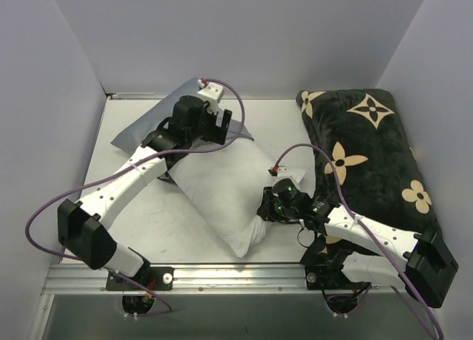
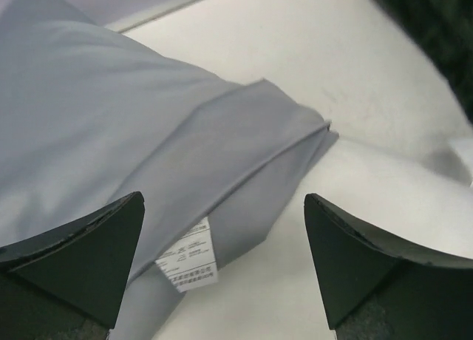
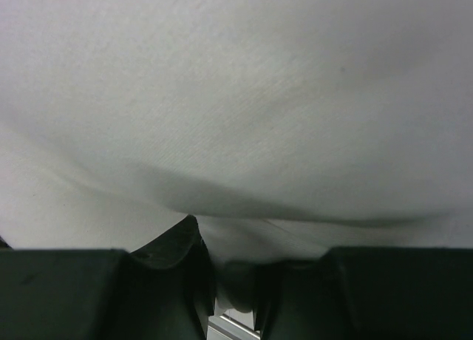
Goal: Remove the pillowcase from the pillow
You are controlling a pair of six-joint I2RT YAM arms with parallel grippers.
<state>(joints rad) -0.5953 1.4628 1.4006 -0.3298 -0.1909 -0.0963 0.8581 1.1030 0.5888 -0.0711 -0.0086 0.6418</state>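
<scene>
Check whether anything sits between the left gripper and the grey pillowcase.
Nothing visible does. The left gripper, jaws wide open, hangs over the pillowcase, whose folded edge and label lie straight between its fingers. The pillow lies beside that edge, not across it.

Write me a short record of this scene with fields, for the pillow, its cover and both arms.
pillowcase: grey, creased, lying far left on the table, label showing
pillow: white, uncovered where visible, lying slantwise mid-table
left fingers: wide open above the pillowcase, holding nothing
right fingers: shut on the pillow's right edge
cushion: black with tan flowers, far right
</scene>
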